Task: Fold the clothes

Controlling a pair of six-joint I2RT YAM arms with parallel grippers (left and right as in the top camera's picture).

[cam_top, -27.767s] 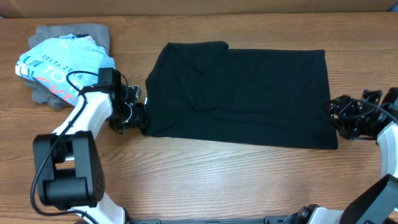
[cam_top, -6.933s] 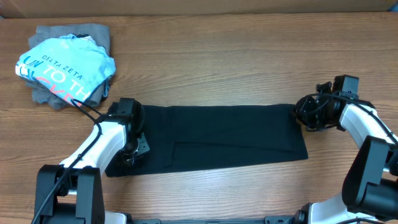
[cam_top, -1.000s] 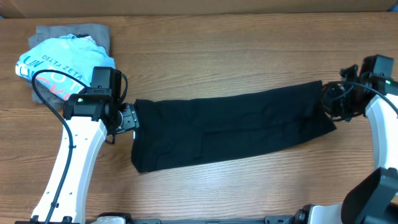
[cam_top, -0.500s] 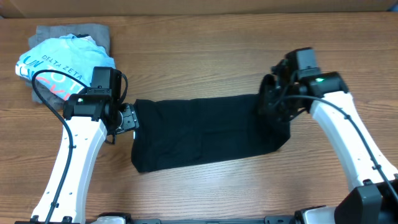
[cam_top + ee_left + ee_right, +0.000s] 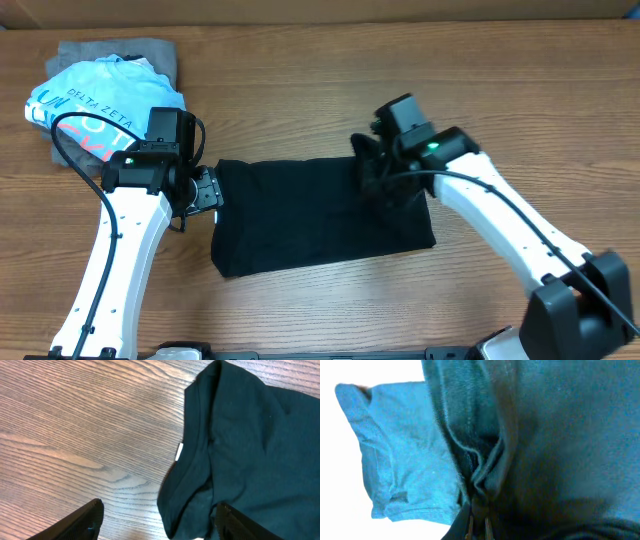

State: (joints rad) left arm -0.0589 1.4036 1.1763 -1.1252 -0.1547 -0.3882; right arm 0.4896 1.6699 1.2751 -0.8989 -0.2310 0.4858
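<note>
Both claws matter: the right gripper [image 5: 381,174], pinching the soft black short-sleeved T-shirt [image 5: 295,222] lying mid-frame, should lay its end squarely on the middle of the shirt, short of the spread left gripper [image 5: 211,190].

A light blue shirt [image 5: 105,108] printed "DELTA ZETA" lies bunched in the far left corner of the wooden table [image 5: 330,305]. It rests on top of a grey garment [image 5: 155,52], which shows past its far edge and its near left side. Both are crumpled.
</note>
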